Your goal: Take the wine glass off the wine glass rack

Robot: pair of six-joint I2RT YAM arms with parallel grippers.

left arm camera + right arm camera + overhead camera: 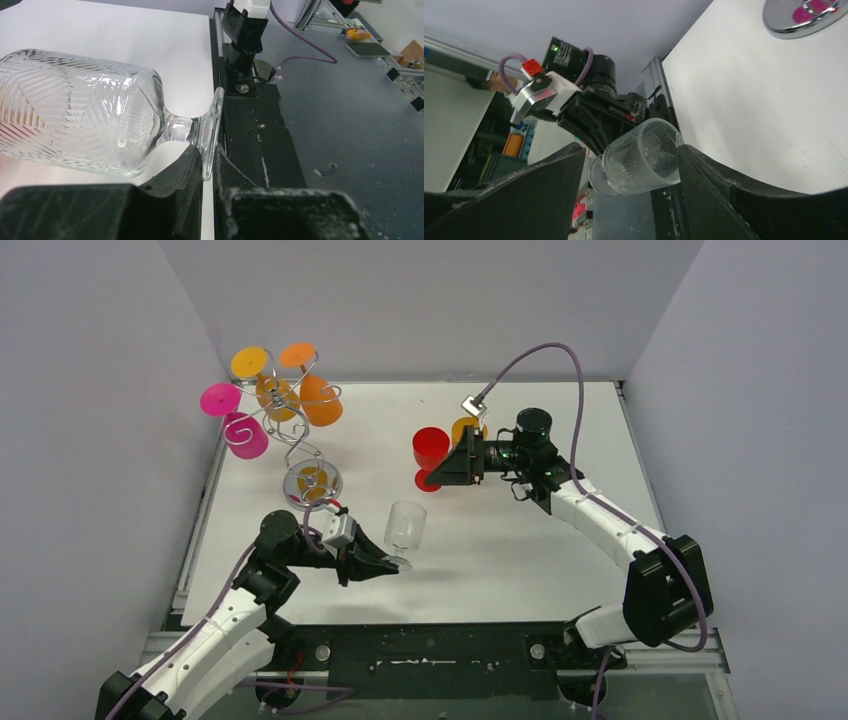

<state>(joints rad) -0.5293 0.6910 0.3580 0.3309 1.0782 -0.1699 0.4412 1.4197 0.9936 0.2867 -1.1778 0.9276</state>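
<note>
Looking nearest the arm bases, you have the left tool clenched on the round foot of the clear ribbed wine glass. The glass is off the rack and is held up above the white bench.

Your left wrist view settles the grip. It shows the foot's rim pinched between the black fingers, with the bowl stretching away to the left. The overhead view also shows the foot held at the fingertips.

Just beyond, the silver wire wine glass rack stands on its round shiny base. A magenta glass, an amber glass and an orange glass hang among its scroll arms. The right wrist view catches only a cut-off edge of that base in its top corner.

Farther out, the right tool is released: its wrist view shows both fingers spread with nothing between them. It hovers beside a red wine glass. A second orange glass behind it is mostly hidden by the tool. From above you cannot tell whether the tool touches either one.
</note>
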